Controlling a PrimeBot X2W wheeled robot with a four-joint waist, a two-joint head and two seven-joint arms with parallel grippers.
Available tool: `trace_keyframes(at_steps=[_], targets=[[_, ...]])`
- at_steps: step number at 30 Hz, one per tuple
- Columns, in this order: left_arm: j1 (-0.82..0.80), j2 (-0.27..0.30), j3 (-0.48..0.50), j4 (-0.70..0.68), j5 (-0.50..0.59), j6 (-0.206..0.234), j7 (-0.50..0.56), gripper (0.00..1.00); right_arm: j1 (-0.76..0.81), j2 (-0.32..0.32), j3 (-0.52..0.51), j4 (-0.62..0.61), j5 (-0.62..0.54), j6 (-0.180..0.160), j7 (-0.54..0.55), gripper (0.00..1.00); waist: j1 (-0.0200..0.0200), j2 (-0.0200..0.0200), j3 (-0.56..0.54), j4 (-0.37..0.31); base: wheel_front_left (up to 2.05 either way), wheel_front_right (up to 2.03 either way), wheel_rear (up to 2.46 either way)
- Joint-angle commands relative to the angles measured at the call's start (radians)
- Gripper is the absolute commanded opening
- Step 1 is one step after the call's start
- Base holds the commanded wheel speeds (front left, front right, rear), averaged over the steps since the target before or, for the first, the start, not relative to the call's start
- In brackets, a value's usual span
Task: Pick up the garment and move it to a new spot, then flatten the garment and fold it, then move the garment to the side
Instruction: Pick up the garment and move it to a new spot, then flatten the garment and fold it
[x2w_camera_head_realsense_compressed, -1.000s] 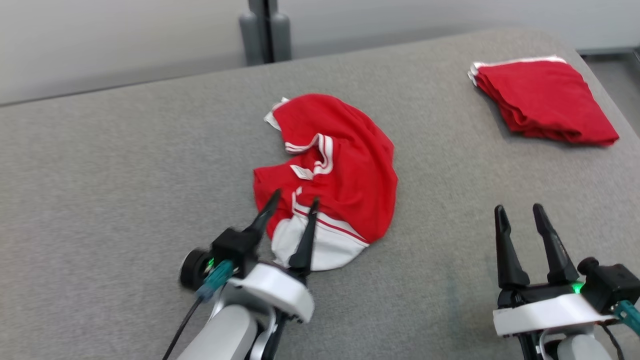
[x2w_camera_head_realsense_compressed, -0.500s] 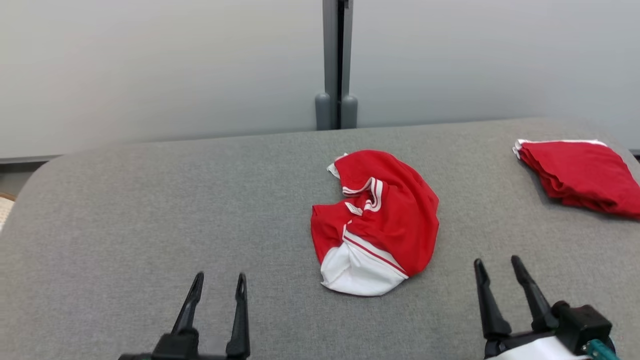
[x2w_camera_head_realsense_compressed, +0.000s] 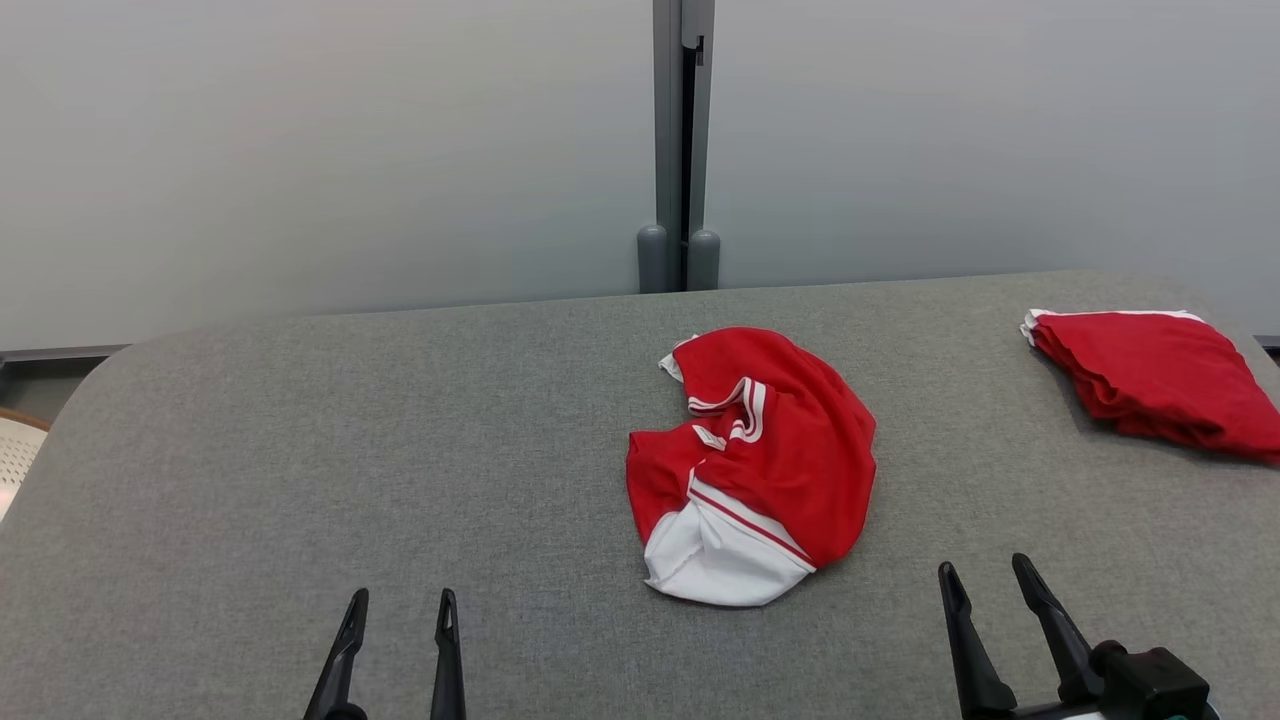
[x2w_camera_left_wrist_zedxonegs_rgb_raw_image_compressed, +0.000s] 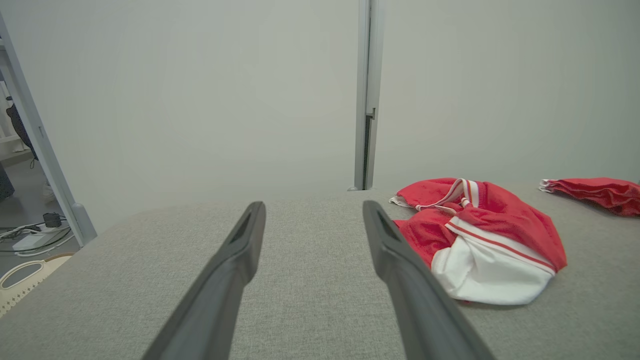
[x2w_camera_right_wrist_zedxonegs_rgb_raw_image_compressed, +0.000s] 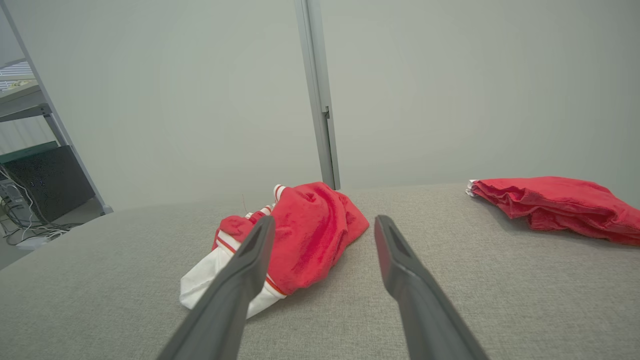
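A crumpled red garment (x2w_camera_head_realsense_compressed: 765, 460) with white trim and a white panel lies bunched near the middle of the grey table (x2w_camera_head_realsense_compressed: 350, 450). It also appears in the left wrist view as the garment (x2w_camera_left_wrist_zedxonegs_rgb_raw_image_compressed: 480, 240) right of the fingers, and in the right wrist view as the garment (x2w_camera_right_wrist_zedxonegs_rgb_raw_image_compressed: 295, 235) left of centre. My left gripper (x2w_camera_head_realsense_compressed: 400, 600) sits open at the table's front left, well apart from the cloth. My right gripper (x2w_camera_head_realsense_compressed: 985, 573) is open at the front right, nothing between its fingers.
A second red garment (x2w_camera_head_realsense_compressed: 1160, 380), folded, lies at the table's far right edge; it shows as the folded garment (x2w_camera_right_wrist_zedxonegs_rgb_raw_image_compressed: 555, 202) in the right wrist view. A grey wall with a vertical post (x2w_camera_head_realsense_compressed: 680, 150) stands behind the table. A shelf and cables (x2w_camera_right_wrist_zedxonegs_rgb_raw_image_compressed: 30, 170) are off to the left.
The head camera tilted up, shifting the whole picture. My left gripper drew back from the crumpled garment's white edge to the front left, empty. The garment lies where it was.
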Motion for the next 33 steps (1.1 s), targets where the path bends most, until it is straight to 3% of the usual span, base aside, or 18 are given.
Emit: trace_keyframes(at_steps=[1,21,27,33], targets=[[0.010,0.002,0.006,-0.003,0.006,-0.004,0.000,1.00,0.007,-0.002,0.001,-0.001,-0.006,0.000,0.000,1.00,0.0000,-0.0001,0.000,-0.001,0.00,0.00,0.00],[-0.018,0.000,-0.025,0.030,0.023,-0.036,0.000,1.00,-0.007,0.001,0.007,0.000,-0.001,0.000,0.000,1.00,0.0000,-0.0001,0.024,-0.001,0.00,0.00,0.00],[-0.086,0.000,-0.068,0.082,0.022,-0.080,0.000,1.00,-0.025,-0.005,0.007,-0.001,0.002,0.000,0.000,1.00,0.0000,-0.0001,0.058,-0.007,0.00,0.00,0.00],[-0.288,0.000,-0.155,0.224,-0.005,-0.167,0.000,1.00,-0.072,-0.022,0.023,-0.007,0.004,0.000,0.000,1.00,0.0000,-0.0001,0.143,-0.028,0.00,0.00,0.00]])
